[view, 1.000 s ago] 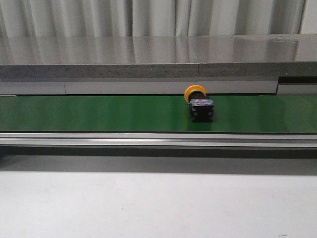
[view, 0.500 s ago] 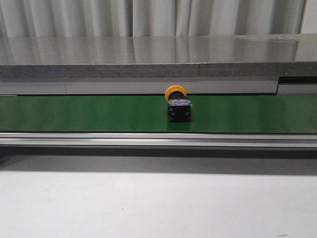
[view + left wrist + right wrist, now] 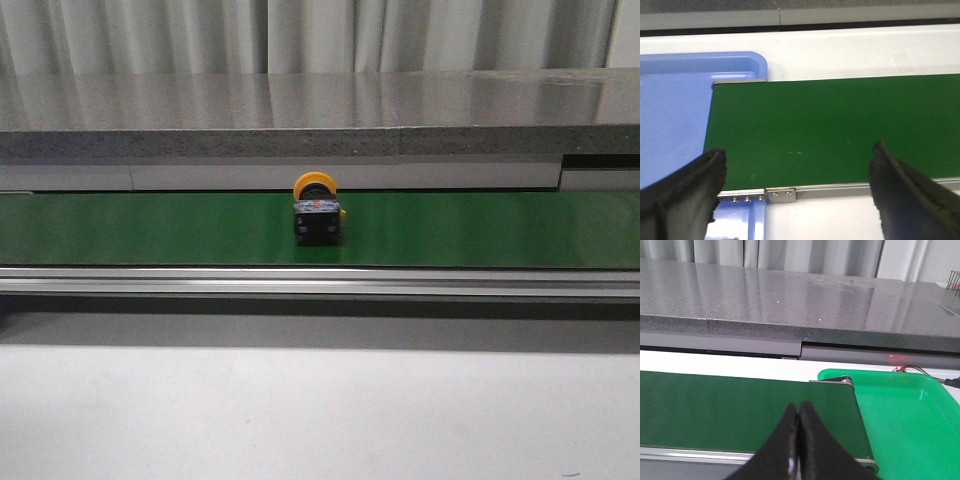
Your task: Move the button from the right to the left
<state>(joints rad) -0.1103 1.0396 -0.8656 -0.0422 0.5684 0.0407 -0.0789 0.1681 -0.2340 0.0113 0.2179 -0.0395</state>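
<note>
one button (image 3: 317,214) sits on the single green belt (image 3: 150,228) in the front view, roughly at the middle of the belt's visible length. its round yellow-orange cap points toward the far side and its boxy black body faces the camera. it stands alone, touching only the belt, and no arm reaches it in that view.

two end effectors show, one in each wrist view. the left end effector (image 3: 799,192) is spread wide, its two dark fingers (image 3: 687,187) far apart with bare belt between them, grasping nothing. it hangs over the belt's end, where one blue tray (image 3: 670,115) lies under and around the belt's edge. the right end effector (image 3: 798,440) is clenched, its two black fingers pressed together with nothing between them. it hangs above the near edge of the belt at the other end, where one green tray (image 3: 900,410) sits beside the belt.

a pale tabletop (image 3: 320,410) runs in front of the belt's metal rail, and one long grey stone counter (image 3: 320,110) stands behind the belt, with curtains beyond it.
</note>
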